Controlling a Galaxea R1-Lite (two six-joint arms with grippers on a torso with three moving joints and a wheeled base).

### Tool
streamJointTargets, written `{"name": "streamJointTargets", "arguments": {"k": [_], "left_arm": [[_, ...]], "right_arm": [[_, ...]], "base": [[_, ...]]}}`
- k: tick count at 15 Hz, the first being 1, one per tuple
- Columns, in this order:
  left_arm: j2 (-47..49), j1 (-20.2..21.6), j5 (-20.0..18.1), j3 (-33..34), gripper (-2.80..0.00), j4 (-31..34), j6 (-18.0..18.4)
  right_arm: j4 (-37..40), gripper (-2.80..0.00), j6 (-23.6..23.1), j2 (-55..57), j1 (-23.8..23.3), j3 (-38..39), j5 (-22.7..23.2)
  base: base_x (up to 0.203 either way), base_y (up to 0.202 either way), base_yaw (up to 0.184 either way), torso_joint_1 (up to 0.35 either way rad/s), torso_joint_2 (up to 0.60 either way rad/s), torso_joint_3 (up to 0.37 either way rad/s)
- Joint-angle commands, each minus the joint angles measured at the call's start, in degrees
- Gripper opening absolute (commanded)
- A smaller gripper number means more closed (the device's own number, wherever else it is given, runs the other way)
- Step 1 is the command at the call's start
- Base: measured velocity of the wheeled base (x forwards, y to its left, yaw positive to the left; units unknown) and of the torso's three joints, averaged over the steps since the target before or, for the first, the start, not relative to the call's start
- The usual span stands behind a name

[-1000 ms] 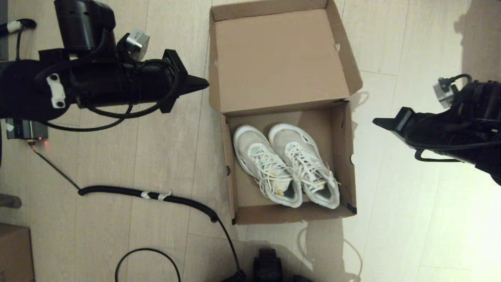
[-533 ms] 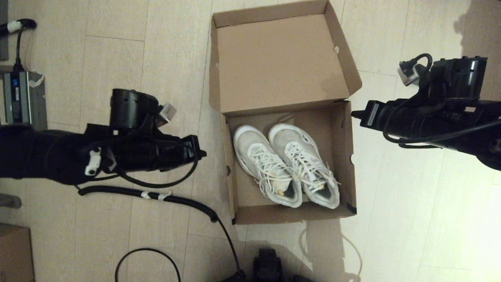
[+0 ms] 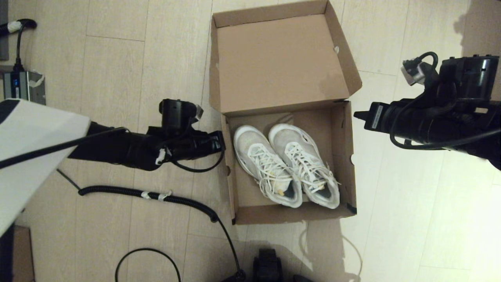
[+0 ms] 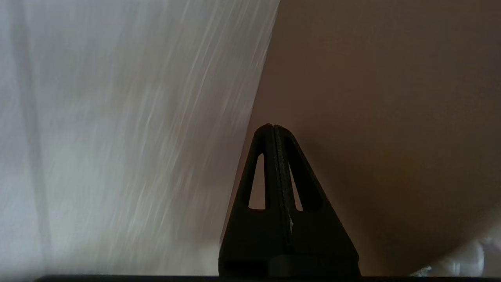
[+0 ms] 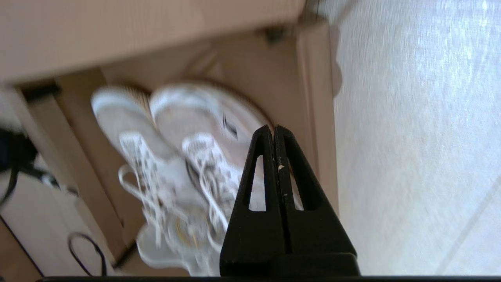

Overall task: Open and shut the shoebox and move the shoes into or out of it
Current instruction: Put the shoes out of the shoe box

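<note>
Shoebox [image 3: 340,156] open on the pale plank floor [image 3: 117,70], hinged lid [image 3: 278,62] thrown back flat beyond the tray, inner face up. Inside the tray, shoes [image 3: 285,164] side by side, toes toward the lid, heels toward the shoebox's near wall, laces loose on top, yellowish insoles showing at the openings. A strip of black tape [image 3: 351,206] at the shoebox's near right corner. Just left of the shoebox, at about toe level of the shoes, left gripper [image 3: 220,141] low and pointing steeply down, fingers pressed together on nothing, tip right at the outer face of the left wall; in the left wrist view only brown cardboard and floor ahead of the clenched tip [image 4: 273,127]. Just right of the shoebox, near the hinge corner, right gripper [image 3: 357,114] likewise clamped shut and empty, tip a little apart from the right wall; in the right wrist view the blurred shoes [image 5: 176,164] and the tray wall lying past it. Left of the shoebox, a coiled black cable [image 3: 148,194] across the floor, running toward the shoebox's near left corner; farther left, a small grey device [image 3: 21,84] near the frame edge. Nearer than the shoebox, a thin black cable loop [image 3: 146,262].
</note>
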Motion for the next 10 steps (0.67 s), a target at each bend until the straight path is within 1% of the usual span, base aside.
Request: {"name": "streamJointTargets", "arguments": {"k": [1, 4, 6, 7, 8, 9, 10], "left_arm": [[4.96, -0.49, -0.01, -5.83, -2.8, 0.57, -0.15], [8.56, -1.57, 0.06, -16.81, -2.8, 5.78, -0.15], [11.39, -2.39, 0.14, -24.92, -2.8, 9.44, -0.12], [12.32, -2.97, 0.17, -26.47, -2.8, 10.39, 0.0], [12.99, -3.87, 0.38, -25.99, -2.8, 11.06, -0.03], [12.16, -3.88, 1.13, -25.5, -2.8, 11.12, -0.15], [10.6, -3.8, 2.24, -24.65, -2.8, 11.14, -0.26]], "right_arm": [[-0.14, -2.8, -0.79, -2.94, 0.33, 3.01, -0.12], [-0.3, -2.8, -1.43, -4.73, 0.63, 7.51, -2.16], [-0.49, -2.8, -1.42, -5.1, 0.83, 9.7, -2.17], [-0.49, -2.8, -1.51, -5.44, 1.81, 10.41, -2.15], [-0.29, -2.8, -1.6, -6.94, 2.29, 11.16, -1.89], [0.15, -2.8, -1.52, -8.97, 3.64, 11.97, -1.57], [1.63, -2.8, -1.42, -11.31, 5.98, 12.73, -1.45]], "base": [[0.0, 0.0, 0.0, 0.0, 0.0, 0.0], [0.0, 0.0, 0.0, 0.0, 0.0, 0.0], [0.0, 0.0, 0.0, 0.0, 0.0, 0.0], [0.0, 0.0, 0.0, 0.0, 0.0, 0.0], [0.0, 0.0, 0.0, 0.0, 0.0, 0.0], [0.0, 0.0, 0.0, 0.0, 0.0, 0.0], [0.0, 0.0, 0.0, 0.0, 0.0, 0.0]]}}
